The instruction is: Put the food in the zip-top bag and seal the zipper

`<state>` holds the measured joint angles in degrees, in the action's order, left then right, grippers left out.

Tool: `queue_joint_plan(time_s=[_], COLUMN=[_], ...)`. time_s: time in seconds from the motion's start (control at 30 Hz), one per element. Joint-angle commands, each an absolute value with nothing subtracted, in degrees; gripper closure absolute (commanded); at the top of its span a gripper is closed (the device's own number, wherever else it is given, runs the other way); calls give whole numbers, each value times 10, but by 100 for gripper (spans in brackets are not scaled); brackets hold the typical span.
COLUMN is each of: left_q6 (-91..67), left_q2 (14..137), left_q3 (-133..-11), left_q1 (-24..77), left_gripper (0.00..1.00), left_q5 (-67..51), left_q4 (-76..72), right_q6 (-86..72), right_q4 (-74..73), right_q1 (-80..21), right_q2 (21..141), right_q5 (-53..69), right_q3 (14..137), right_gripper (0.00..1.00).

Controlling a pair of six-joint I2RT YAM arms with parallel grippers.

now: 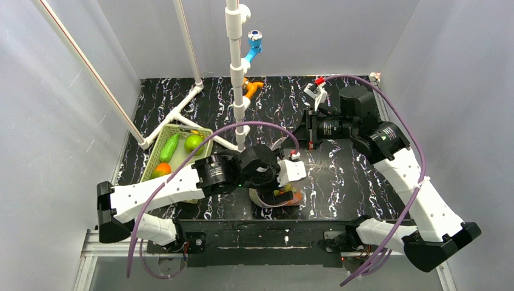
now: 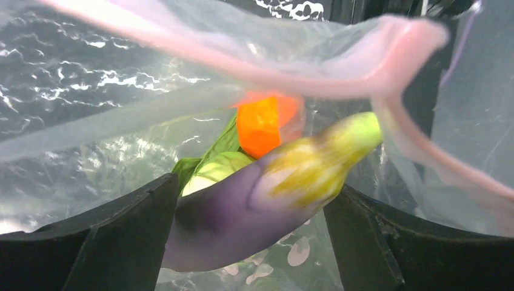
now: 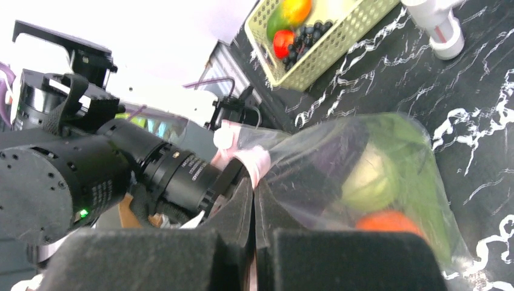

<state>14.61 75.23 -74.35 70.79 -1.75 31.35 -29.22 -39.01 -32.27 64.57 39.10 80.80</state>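
Two sets: right jaws clamped shut on zip-top bag rim; left jaws stood wide astride purple piece, hold unclear; release best made deep inside.

The table is black with white marble veining, and grey walls close it in. At the left of the frame a pale green slatted basket stands on it. Just beside the basket, a white pipe frame has its feet on the top. A clear bag rests at lower centre near the front edge. At the upper centre lies a small orange piece. A small white-and-red part sits towards the upper right.
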Motion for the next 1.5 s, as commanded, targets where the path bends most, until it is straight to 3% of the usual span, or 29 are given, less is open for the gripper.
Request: queue_joint_plan(time_s=[0.0,0.07,0.4,0.57,0.7,0.87,1.27,1.47], left_q6=[58,30,-112,-265,-465,-594,-590,-542], left_q2=[696,693,667,601,537,478,577,610], left_q3=[-783,-811,-853,-811,-731,-666,-695,-697], left_q1=[693,693,692,692,692,692,692,692], left_gripper=[9,2,3,13,33,32,31,53], left_q5=[-30,-23,110,155,183,217,264,265], left_q4=[293,301,312,274,253,279,351,314], right_q6=[-265,-260,-261,-264,-274,-286,-230,-205], right_q4=[-370,-371,-372,-375,-357,-318,-378,-409], right_q1=[-325,-327,-347,-349,-350,-359,-391,-392], right_q2=[645,647,649,645,635,636,628,620], right_q5=[382,376,354,332,315,318,215,187], right_q3=[803,801,813,817,809,801,837,847], right_gripper=[99,99,99,99,99,99,99,99])
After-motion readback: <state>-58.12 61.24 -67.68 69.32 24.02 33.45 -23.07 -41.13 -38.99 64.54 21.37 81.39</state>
